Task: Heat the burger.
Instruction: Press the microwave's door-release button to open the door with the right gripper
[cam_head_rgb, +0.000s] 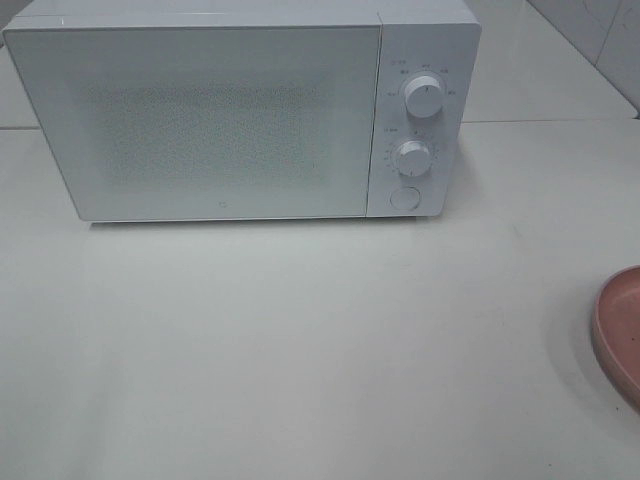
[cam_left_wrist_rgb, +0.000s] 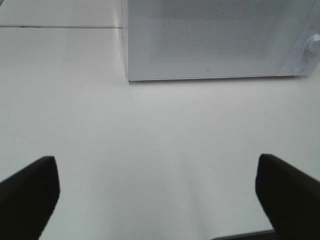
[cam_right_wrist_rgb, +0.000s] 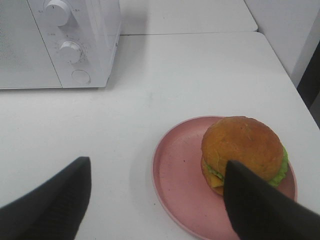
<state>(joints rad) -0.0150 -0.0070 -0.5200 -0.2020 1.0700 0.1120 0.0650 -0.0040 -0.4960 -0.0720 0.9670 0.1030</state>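
Note:
The burger (cam_right_wrist_rgb: 242, 145), with a glossy golden bun and green lettuce, sits on the far-right part of a pink plate (cam_right_wrist_rgb: 175, 170) in the right wrist view. My right gripper (cam_right_wrist_rgb: 157, 200) is open just short of the plate. One dark finger (cam_right_wrist_rgb: 260, 210) overlaps the burger's near side in the picture, and nothing is held. The white microwave (cam_head_rgb: 230, 110) stands at the back of the table with its door shut. My left gripper (cam_left_wrist_rgb: 157, 195) is wide open over bare table in front of the microwave (cam_left_wrist_rgb: 220, 40). The exterior high view shows neither gripper.
Only the pink plate's rim (cam_head_rgb: 620, 330) shows at the right edge of the exterior high view. The microwave's panel carries two knobs (cam_head_rgb: 424, 95) (cam_head_rgb: 411, 156) and a round button (cam_head_rgb: 403, 197). A white wall stands close beyond the table's right edge (cam_right_wrist_rgb: 280, 55).

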